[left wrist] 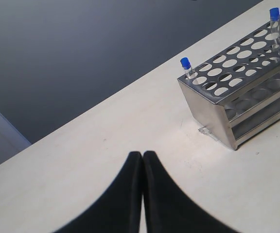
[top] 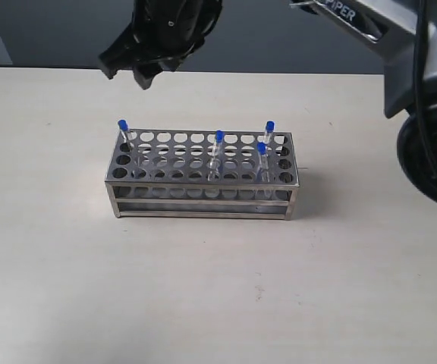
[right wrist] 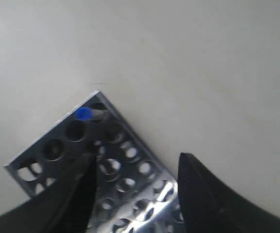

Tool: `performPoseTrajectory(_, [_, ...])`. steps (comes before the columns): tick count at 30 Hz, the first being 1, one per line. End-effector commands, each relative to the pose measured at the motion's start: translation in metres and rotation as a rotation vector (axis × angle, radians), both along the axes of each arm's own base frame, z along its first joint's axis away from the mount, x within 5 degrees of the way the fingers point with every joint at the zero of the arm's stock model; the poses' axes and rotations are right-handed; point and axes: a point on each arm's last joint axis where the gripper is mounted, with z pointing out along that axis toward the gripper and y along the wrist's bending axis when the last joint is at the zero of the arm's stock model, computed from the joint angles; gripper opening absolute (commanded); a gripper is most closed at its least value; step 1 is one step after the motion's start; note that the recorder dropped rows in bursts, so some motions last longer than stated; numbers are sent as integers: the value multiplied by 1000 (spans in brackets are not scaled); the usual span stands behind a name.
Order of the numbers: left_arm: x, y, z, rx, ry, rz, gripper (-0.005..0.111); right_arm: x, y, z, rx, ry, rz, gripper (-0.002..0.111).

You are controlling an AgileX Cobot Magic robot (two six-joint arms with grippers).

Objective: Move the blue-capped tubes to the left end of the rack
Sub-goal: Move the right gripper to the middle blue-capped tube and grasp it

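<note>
The silver rack (top: pixel 203 199) stands mid-table. One blue-capped tube (top: pixel 122 126) stands in its back left corner hole. Another (top: pixel 219 138) is near the middle, and two (top: pixel 269 127) (top: pixel 262 149) are at the right end. My right gripper (top: pixel 127 74) reaches across and hangs open, above and behind the rack's left end, holding nothing. In the right wrist view its open fingers (right wrist: pixel 136 158) frame the rack (right wrist: pixel 130 179), with the corner tube's cap (right wrist: pixel 83 114) beyond. My left gripper (left wrist: pixel 142 154) is shut and empty above bare table, left of the rack (left wrist: pixel 237 97). It is out of the exterior view.
The right arm's dark body (top: pixel 423 98) fills the exterior view's upper right corner. The pale table (top: pixel 218 303) ends at a dark wall (top: pixel 51 30) behind the rack.
</note>
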Motion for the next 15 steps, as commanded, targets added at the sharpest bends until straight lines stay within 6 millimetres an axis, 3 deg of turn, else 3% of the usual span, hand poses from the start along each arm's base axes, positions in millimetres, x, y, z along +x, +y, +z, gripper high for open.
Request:
performPoseTrajectory(1, [0, -1, 2, -7, -6, -6, 1, 12, -20, 1, -51, -31, -99, 50])
performPoseTrajectory(7, [0, 0, 2, -5, -6, -6, 1, 6, -39, -39, -151, 112, -143, 50])
performPoseTrajectory(15, [0, 0, 2, -5, -6, -6, 1, 0, -51, -69, -251, 178, -158, 50])
